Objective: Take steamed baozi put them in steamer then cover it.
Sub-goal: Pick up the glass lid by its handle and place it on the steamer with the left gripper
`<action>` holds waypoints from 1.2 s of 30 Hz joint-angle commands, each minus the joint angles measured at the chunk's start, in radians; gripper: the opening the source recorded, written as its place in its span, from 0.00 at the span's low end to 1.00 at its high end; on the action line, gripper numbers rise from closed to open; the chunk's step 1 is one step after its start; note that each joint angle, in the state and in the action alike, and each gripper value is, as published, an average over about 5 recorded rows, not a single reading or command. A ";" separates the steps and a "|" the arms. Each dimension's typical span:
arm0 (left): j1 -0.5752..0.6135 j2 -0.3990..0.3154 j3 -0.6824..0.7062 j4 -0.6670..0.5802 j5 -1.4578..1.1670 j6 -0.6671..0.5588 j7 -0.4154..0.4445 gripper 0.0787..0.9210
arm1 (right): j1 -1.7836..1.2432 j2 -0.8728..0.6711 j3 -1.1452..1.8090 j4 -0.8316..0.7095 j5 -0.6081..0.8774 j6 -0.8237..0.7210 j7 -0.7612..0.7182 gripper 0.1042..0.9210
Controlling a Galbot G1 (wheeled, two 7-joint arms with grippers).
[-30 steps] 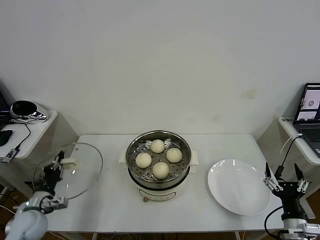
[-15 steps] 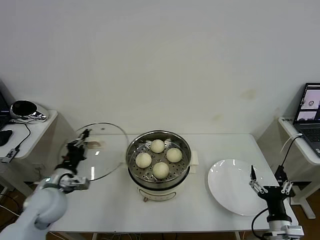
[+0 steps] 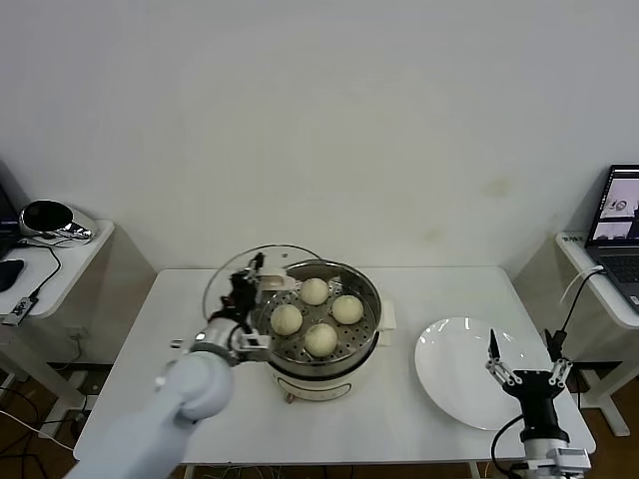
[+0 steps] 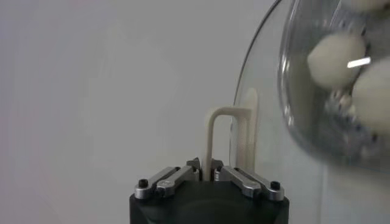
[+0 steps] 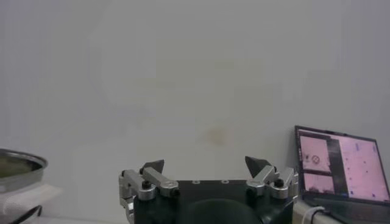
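Observation:
The steamer, a shiny steel pot on a white base, stands mid-table. Four cream-white baozi sit on its perforated tray, the nearest at the front. My left gripper is shut on the cream handle of the clear glass cover. It holds the cover tilted in the air over the pot's left rim. In the left wrist view the gripper pinches the handle, and baozi show through the glass. My right gripper is open and empty at the front right, also in its wrist view.
A flat white plate lies on the white table to the right of the steamer, just behind the right gripper. A side table with a headset stands at the left and a laptop at the right.
My left arm has carried the cover from the table's left end rightwards to the steamer's left rim. My right gripper has shifted slightly left and lower, still open.

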 commanded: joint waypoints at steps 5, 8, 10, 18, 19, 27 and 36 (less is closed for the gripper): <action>-0.063 -0.239 0.135 0.074 0.301 0.120 0.094 0.09 | 0.003 0.007 -0.013 -0.007 -0.022 0.003 0.000 0.88; -0.046 -0.254 0.123 0.074 0.322 0.120 0.101 0.09 | 0.003 0.009 -0.017 -0.008 -0.026 0.004 0.000 0.88; -0.035 -0.255 0.118 0.071 0.328 0.120 0.104 0.09 | 0.003 0.009 -0.020 -0.009 -0.028 0.004 0.000 0.88; 0.000 -0.288 0.123 0.073 0.340 0.119 0.104 0.09 | 0.004 0.011 -0.028 -0.013 -0.033 0.007 -0.001 0.88; 0.002 -0.292 0.124 0.076 0.340 0.119 0.104 0.09 | 0.003 0.010 -0.028 -0.012 -0.033 0.007 -0.001 0.88; 0.001 -0.297 0.110 0.113 0.332 0.110 0.098 0.09 | -0.002 0.006 -0.027 -0.010 -0.032 0.011 -0.003 0.88; 0.007 -0.304 0.104 0.130 0.334 0.096 0.087 0.09 | -0.001 0.006 -0.029 -0.012 -0.032 0.013 -0.004 0.88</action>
